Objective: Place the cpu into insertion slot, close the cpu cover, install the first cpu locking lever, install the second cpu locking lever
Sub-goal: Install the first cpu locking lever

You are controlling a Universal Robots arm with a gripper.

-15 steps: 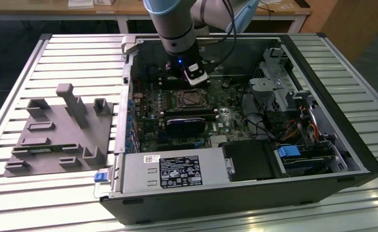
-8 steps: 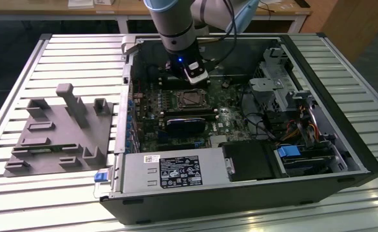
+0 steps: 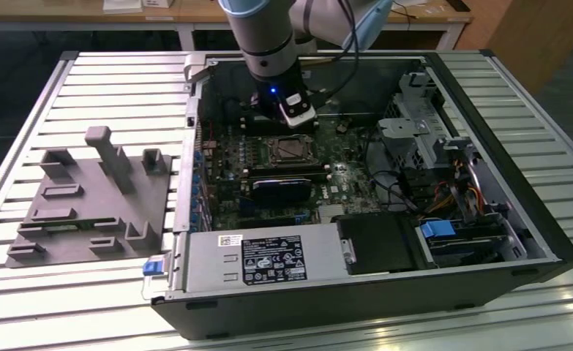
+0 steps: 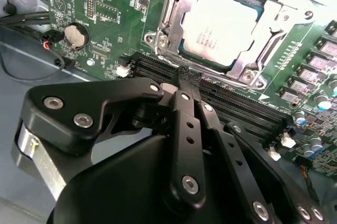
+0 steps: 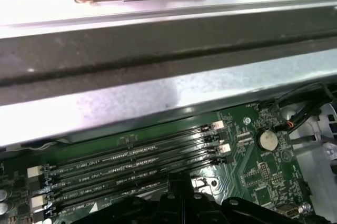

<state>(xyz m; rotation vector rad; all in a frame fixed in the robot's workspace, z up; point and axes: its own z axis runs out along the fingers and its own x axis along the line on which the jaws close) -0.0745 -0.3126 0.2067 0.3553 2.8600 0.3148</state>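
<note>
Black linkage bars of my claw (image 4: 185,79) crowd the near part of the second wrist view, and its fingers come together at one tip with no gap between them, so I read the claw as clenched on nothing, though the tip is small and I can't be fully sure. That tip sits over the long black memory slots (image 4: 231,103). Just beyond the tip lies the cpu (image 4: 218,26), its silver-grey top flat in the insertion slot (image 4: 181,55), with the cpu cover (image 4: 274,39) down around it, its window framing the chip. A round coin battery (image 4: 75,35) sits on the green motherboard (image 4: 116,18), well off to one side of the claw.

From the exterior view I see my arm (image 3: 266,44) reaching down into the open computer case (image 3: 520,219), the claw (image 3: 296,117) poised just above the socket area (image 3: 288,150). Well apart from the claw, outside the case toward the exterior view's left, a grey fixture tray (image 3: 81,212) rests on the slatted table (image 3: 120,80).
</note>
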